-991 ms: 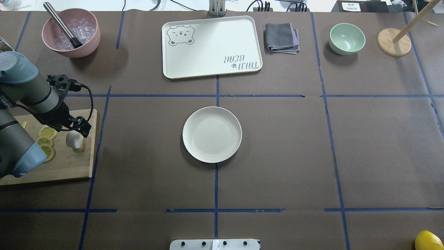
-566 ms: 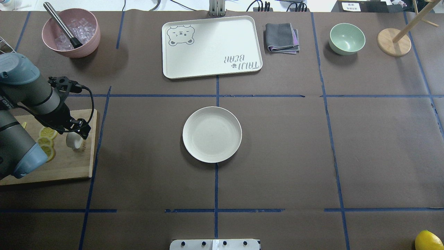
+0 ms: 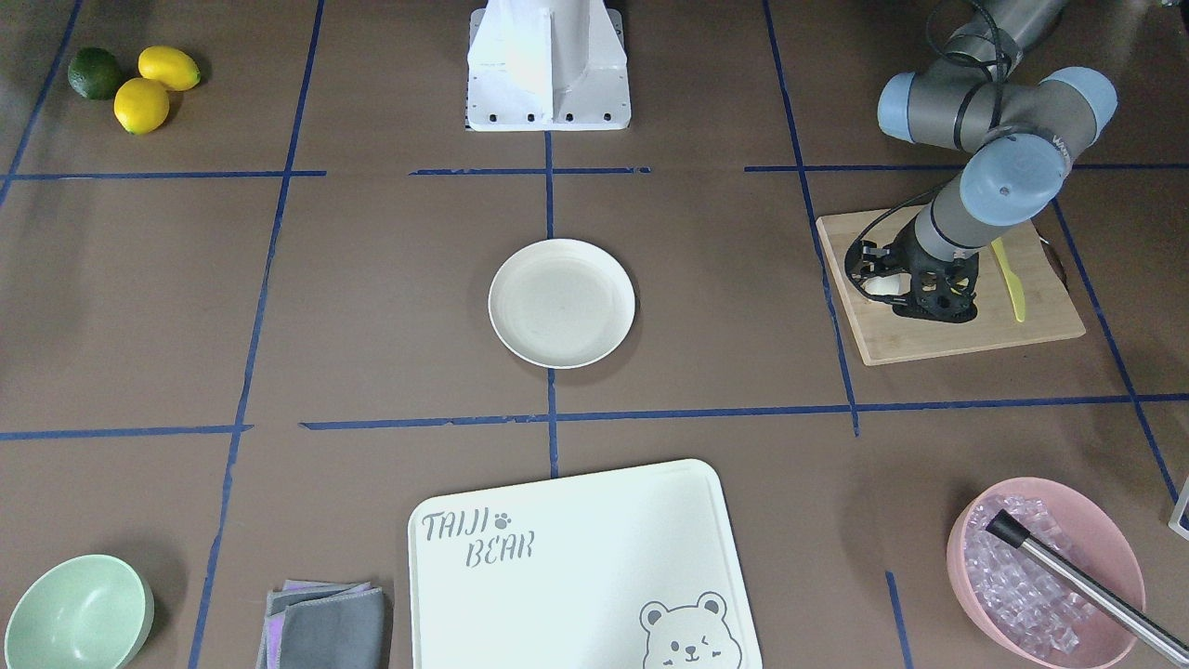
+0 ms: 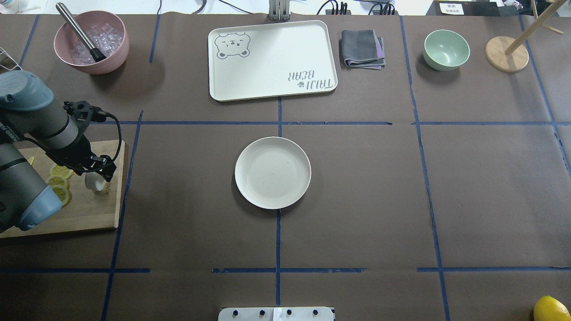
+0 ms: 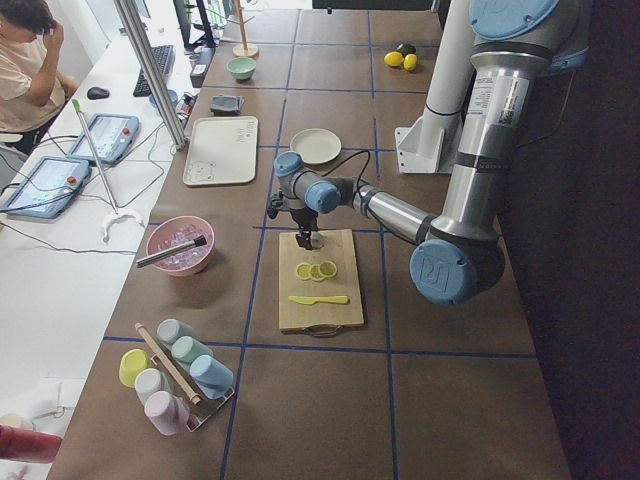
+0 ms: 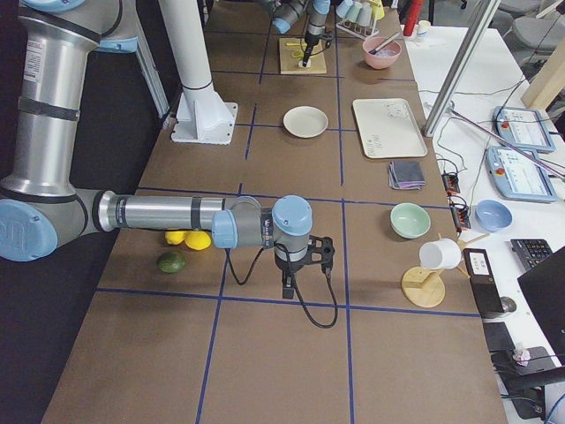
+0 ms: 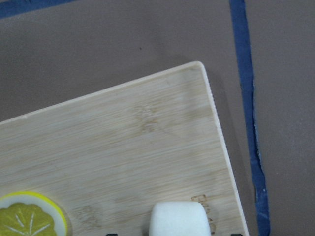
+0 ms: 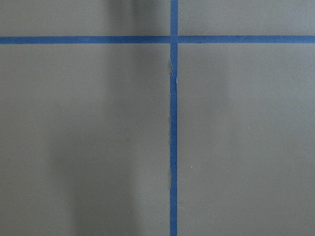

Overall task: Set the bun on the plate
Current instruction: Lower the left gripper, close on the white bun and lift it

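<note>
The bun [image 4: 93, 183], a small white lump, lies on the wooden cutting board [image 4: 89, 209] at the table's left, beside lemon slices [image 4: 60, 183]. My left gripper [image 4: 99, 174] hangs right over it and hides part of it. In the left wrist view the bun [image 7: 177, 220] sits at the bottom edge between two dark fingertips [image 7: 111, 234] that stand wider than it, so the gripper is open. The cream plate [image 4: 273, 173] is empty at the table's centre, far to the right of the board. My right gripper [image 6: 288, 284] shows only in the exterior right view, low over bare table; I cannot tell whether it is open or closed.
Along the far edge stand a pink bowl [image 4: 91, 42] of ice with a metal tool, the bear tray [image 4: 272, 60], a folded grey cloth [image 4: 362, 49], a mint bowl [image 4: 446, 49] and a wooden stand [image 4: 506, 53]. A yellow knife [image 3: 1008, 279] lies on the board.
My left gripper has shifted slightly and now covers more of the bun. The bun and plate have not moved.
</note>
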You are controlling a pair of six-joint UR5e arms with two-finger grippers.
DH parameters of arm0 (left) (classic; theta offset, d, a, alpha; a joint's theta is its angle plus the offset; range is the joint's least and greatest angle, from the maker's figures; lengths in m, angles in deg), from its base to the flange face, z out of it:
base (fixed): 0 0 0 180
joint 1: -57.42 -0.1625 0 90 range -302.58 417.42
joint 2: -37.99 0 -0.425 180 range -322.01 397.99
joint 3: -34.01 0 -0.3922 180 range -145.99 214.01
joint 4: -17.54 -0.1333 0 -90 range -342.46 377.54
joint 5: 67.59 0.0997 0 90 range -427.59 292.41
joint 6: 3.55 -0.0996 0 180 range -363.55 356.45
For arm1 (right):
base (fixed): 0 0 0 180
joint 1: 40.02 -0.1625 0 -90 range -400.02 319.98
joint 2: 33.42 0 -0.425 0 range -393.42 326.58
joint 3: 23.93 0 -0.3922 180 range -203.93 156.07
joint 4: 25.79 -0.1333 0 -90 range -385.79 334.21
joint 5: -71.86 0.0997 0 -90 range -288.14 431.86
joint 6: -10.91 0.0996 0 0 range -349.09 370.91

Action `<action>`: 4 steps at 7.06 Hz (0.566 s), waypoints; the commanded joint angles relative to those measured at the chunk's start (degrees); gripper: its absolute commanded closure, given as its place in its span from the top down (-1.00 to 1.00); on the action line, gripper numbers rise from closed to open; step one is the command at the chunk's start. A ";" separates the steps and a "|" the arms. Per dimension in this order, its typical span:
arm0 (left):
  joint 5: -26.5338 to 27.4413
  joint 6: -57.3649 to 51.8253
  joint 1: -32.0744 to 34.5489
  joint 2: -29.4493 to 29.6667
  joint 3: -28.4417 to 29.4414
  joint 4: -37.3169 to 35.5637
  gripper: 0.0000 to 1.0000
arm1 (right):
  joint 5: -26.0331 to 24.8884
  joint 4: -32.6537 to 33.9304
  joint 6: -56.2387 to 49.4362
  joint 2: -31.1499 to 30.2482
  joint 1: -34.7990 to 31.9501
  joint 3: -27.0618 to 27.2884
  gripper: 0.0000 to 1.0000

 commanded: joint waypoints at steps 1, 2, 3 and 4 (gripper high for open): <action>-0.06 0.00 -0.02 0.08 -0.05 -0.11 0.13 | -0.06 0.00 0.00 0.03 0.00 -0.06 1.00; -0.15 -0.09 -0.02 0.08 -0.05 -0.11 -0.17 | -0.06 0.00 0.00 0.03 0.00 -0.06 1.00; -2.15 0.00 -0.02 0.08 -0.14 -0.11 -0.40 | -0.06 0.00 0.00 0.03 0.00 -0.06 1.00; -2.61 0.00 -0.02 -0.01 -0.32 -0.11 -0.43 | 0.02 0.00 0.00 0.03 0.00 -0.06 1.00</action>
